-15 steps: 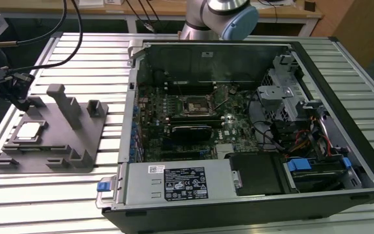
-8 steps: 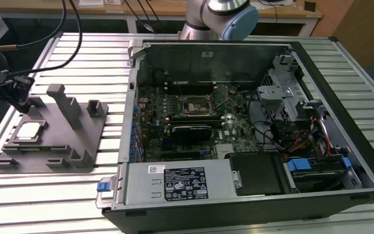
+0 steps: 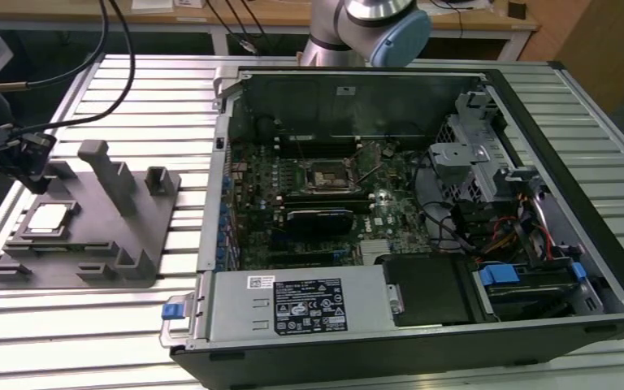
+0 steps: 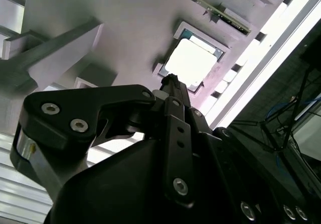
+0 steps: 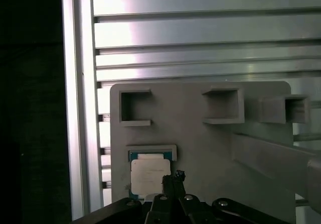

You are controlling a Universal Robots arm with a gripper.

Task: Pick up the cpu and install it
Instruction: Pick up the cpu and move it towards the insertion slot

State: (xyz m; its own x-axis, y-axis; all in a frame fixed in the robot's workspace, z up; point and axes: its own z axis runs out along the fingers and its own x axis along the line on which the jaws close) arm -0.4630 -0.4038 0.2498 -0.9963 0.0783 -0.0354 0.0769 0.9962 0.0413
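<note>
Currently the ribbed metal desk (image 3: 95, 341) is carrying everything: an open computer case (image 3: 616, 268) toward the exterior view's right and a grey fixture (image 3: 127, 223) toward its left, the two lying just beside each other.

Case: it is lying on its side with the panel off, presumably so that the board can be reached from above. Inside, the motherboard (image 3: 399, 219) is facing up and the black-framed socket (image 3: 323, 175) is sitting at its far middle with nothing in it. A power supply (image 3: 296, 305) is filling the near part of the case, and a drive cage (image 3: 474, 154) with loose cables is occupying the right.

Fixture: it is acting as a parts stand, with upright posts rising from a flat base. In the first wrist view its square pockets (image 3: 257, 201) along the far edge are holding nothing; the framed recess nearer the arm is keeping the part flat and squared up, probably so it can be found at a repeatable spot.

Gripper (image 5: 173, 176): it is hanging over the fixture at the exterior view's left, tips pointing down just beside one edge of the recess. It is looking drawn narrow, tips together, and it is carrying nothing.

Cpu (image 5: 148, 176): it is resting silver face up in that recess, not yet lifted, well apart from the socket.
</note>
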